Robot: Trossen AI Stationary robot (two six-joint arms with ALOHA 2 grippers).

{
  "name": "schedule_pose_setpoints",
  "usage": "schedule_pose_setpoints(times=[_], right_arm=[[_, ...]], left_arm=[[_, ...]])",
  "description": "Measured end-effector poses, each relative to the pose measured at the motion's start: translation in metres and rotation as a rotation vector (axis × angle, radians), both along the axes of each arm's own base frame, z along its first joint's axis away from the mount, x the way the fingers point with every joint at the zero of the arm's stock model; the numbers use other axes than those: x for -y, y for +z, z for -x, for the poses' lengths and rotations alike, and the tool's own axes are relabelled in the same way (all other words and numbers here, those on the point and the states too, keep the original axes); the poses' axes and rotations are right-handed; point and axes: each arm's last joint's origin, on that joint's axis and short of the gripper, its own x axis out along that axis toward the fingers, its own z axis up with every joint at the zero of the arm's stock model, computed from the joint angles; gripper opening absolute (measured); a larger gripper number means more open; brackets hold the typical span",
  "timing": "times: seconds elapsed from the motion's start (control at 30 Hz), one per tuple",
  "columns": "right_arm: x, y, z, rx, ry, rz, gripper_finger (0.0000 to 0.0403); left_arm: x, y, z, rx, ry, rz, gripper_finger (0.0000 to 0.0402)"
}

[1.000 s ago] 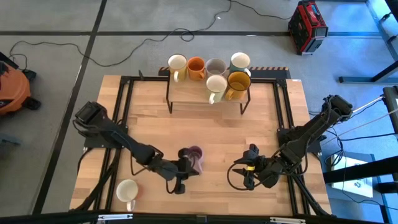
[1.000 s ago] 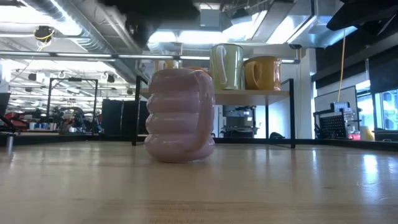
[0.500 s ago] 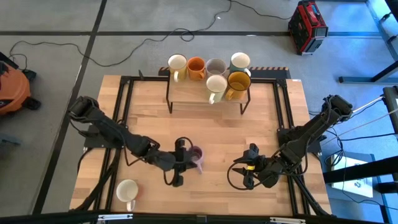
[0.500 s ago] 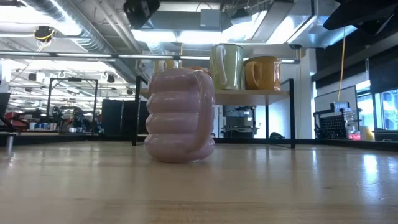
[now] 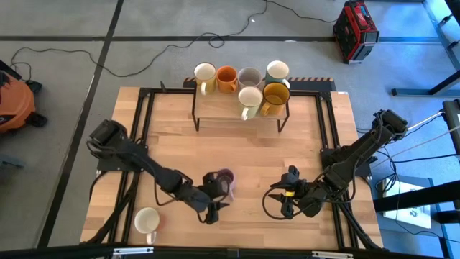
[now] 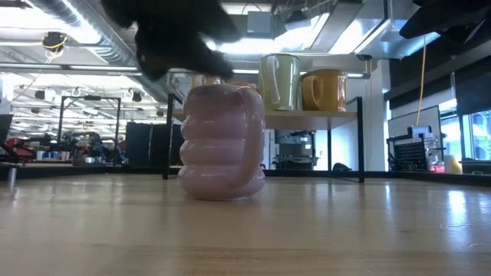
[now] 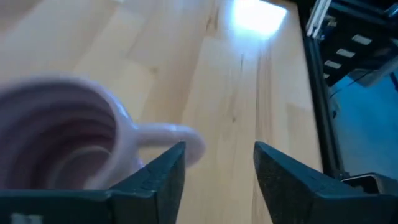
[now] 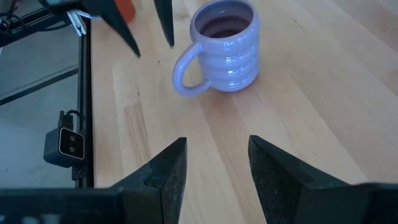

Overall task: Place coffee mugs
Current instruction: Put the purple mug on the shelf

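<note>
High view: left end effector [image 5: 213, 209] open, empty, beside ribbed lilac ceramic mug [image 5: 224, 182] on wooden desk [image 5: 251, 144]. Pickup step; next, jaws must straddle handle. Right end effector [image 5: 283, 202] open, waiting.

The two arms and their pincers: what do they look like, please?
Both arms are dark, slim and jointed. The left pincer has two dark wedge-shaped fingers, and so has the right pincer. Black cable loops by the right pincer, which carries a small yellow mark in the high view.

Wooden table [image 5: 244, 151]: lilac mug [image 5: 226, 180], cream mug [image 5: 146, 220], black shelf rack [image 5: 241, 108].
</note>
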Motion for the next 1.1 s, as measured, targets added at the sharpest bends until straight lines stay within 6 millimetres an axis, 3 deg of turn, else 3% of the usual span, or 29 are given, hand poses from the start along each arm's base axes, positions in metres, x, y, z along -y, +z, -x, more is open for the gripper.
schedule_pose_setpoints(times=[0.17,0.57,0.93,1.1], right_arm=[[0.0,0.0,0.0,-0.009,0.013,-0.006,0.016],[-0.001,-0.001,0.0,-0.025,0.041,-0.015,0.016],[-0.002,-0.001,0.0,-0.033,0.052,-0.035,0.016],[-0.002,-0.001,0.0,-0.035,0.054,-0.035,0.016]], left_arm=[[0.008,-0.022,-0.001,-0.061,0.034,0.018,0.0189],[0.012,-0.062,-0.018,0.016,0.178,-0.029,0.0188],[0.007,-0.066,-0.028,0.128,0.294,-0.045,0.0186],[0.008,-0.067,-0.028,0.115,0.259,-0.044,0.0144]])
